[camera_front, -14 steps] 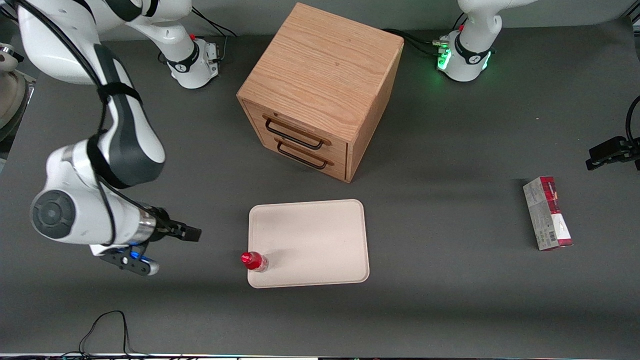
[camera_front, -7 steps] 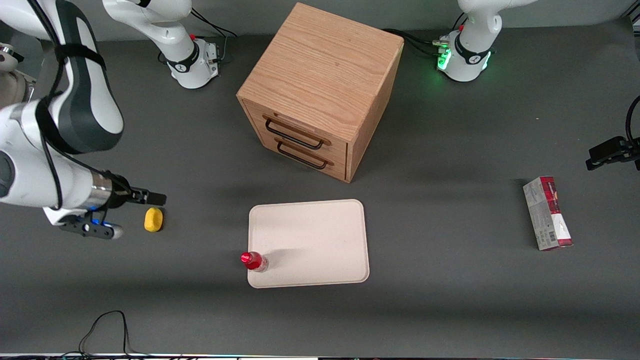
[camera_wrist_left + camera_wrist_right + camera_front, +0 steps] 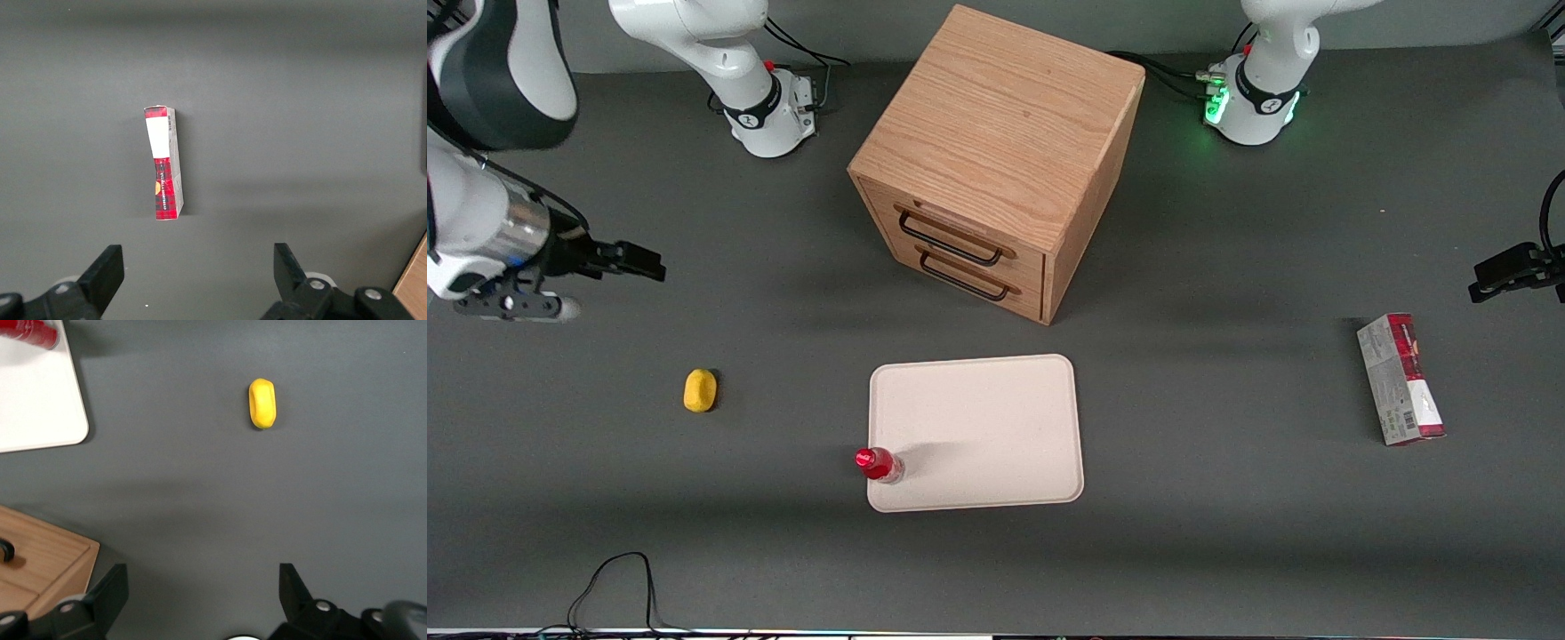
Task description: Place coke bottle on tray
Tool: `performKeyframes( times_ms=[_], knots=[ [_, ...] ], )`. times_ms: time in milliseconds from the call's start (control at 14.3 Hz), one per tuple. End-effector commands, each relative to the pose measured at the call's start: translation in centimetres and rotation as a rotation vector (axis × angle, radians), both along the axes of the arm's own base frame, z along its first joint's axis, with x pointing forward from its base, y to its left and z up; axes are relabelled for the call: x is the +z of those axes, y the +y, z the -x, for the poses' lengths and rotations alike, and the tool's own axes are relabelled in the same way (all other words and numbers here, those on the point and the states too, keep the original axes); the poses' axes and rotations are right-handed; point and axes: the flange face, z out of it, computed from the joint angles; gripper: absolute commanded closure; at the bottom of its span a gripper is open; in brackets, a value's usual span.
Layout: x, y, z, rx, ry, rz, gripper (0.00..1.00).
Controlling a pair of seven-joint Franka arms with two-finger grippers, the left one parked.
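One half second ago you had the right arm's black two-finger gripper (image 3: 636,260) close above the small yellow oval lump (image 3: 700,390); now it hangs higher in the frame, at the left edge of the front view, well apart from the lump. Its fingers (image 3: 110,593) stand wide apart and hold nothing. The small slim red coke bottle (image 3: 879,464) with the red cap has not moved: it stands on the large flat cream-white tray (image 3: 975,433), at the tray's lower left corner in the front view, just inside the rim. Its long axis is upright and the cap points up toward the camera. In the right wrist view you see only a piece of the red bottle (image 3: 28,332) on the tray corner (image 3: 40,407), the yellow lump (image 3: 262,403) and one corner of the wooden drawer cabinet (image 3: 43,570). The front view and the left wrist view show you the red-and-grey carton (image 3: 1400,379), toward the parked arm's end of the dark grey table (image 3: 1227,533).
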Motion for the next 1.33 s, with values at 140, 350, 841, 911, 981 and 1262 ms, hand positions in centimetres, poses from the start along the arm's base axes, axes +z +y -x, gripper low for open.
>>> performKeyframes(
  times_ms=[140, 350, 841, 911, 981, 1262],
  knots=[
    [4.1, -2.1, 0.5, 0.004, -0.050, 0.002, 0.00],
    [4.4, -3.3, 0.0, -0.016, -0.012, -0.004, 0.00],
    [4.7, -3.6, -0.1, 0.007, -0.016, -0.004, 0.00],
    [4.7, -3.8, -0.1, 0.020, -0.016, -0.001, 0.00],
    [4.7, -3.6, -0.1, 0.058, -0.015, 0.003, 0.00],
    [4.8, -2.9, 0.1, 0.085, -0.004, -0.005, 0.00]
  ],
)
